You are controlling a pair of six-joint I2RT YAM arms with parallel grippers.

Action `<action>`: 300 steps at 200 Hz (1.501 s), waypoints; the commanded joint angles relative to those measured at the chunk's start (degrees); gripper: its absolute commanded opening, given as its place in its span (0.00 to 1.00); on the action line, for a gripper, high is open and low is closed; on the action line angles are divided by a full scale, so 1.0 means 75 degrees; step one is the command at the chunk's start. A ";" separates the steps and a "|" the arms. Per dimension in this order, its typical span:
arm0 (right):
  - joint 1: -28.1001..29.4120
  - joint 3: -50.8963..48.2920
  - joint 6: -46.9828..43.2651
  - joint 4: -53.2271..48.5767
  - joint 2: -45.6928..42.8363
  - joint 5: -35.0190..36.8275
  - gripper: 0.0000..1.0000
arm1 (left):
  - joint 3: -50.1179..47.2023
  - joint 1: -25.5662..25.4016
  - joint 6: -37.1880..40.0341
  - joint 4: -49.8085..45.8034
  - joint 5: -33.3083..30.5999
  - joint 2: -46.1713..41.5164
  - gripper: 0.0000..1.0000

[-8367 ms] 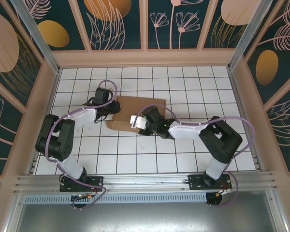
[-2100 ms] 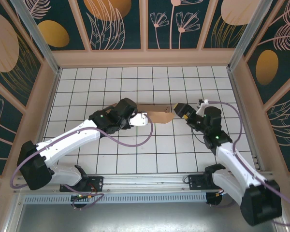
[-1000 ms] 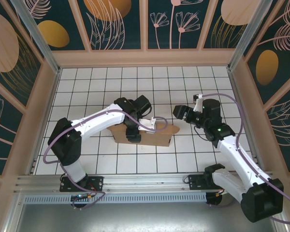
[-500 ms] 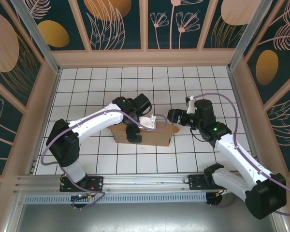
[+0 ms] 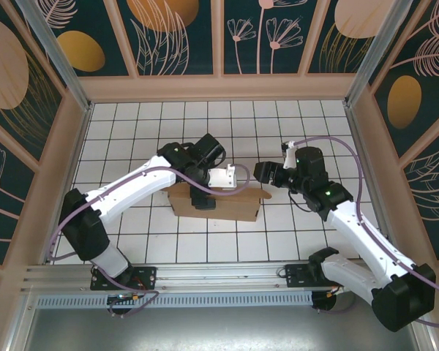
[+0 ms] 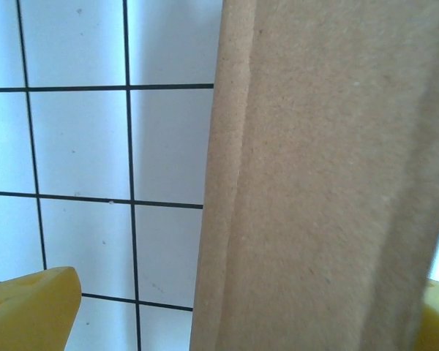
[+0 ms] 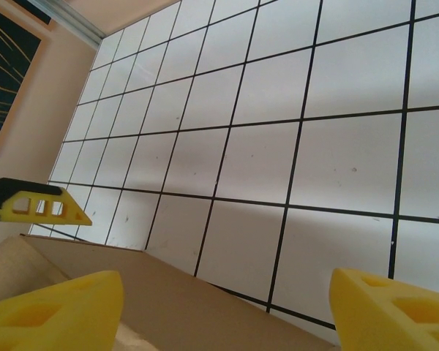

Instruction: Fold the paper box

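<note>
Though partly folded, one paper box

L arm, R arm: white links, blk joints, purple cables; yellow jaws w/ cutouts.

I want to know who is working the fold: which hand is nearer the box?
Left. The left hand is open and straddles a panel of the box. The right hand hovers open by the box's right end.

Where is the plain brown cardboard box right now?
Top view: the brown cardboard box sits mid-table, the jaws of the left gripper over it and the right gripper above its right end.
</note>
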 commanded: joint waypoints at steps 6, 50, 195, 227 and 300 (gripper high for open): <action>0.0097 0.0412 -0.0225 -0.0210 0.0029 0.0195 0.74 | -0.0100 0.0034 -0.0076 -0.0116 -0.0135 -0.0504 0.99; 0.0090 0.0551 -0.0288 -0.0356 0.0104 0.0291 0.75 | -0.0538 0.0032 -0.0323 0.1222 -0.1252 -0.1217 0.99; 0.0406 0.0920 -0.3334 -0.1071 -0.0679 0.0854 0.60 | -0.2535 0.0199 -0.3526 0.4153 -0.2439 -0.3946 0.98; 0.1044 0.0917 -0.5818 -0.1674 -0.1225 0.1120 0.57 | -0.3144 0.0595 -0.4010 0.4473 -0.2879 -0.4608 0.92; 0.1253 0.0465 -0.9842 -0.3391 -0.1903 -0.0085 0.49 | -0.3527 0.0618 -0.4312 0.5210 -0.3234 -0.5508 0.83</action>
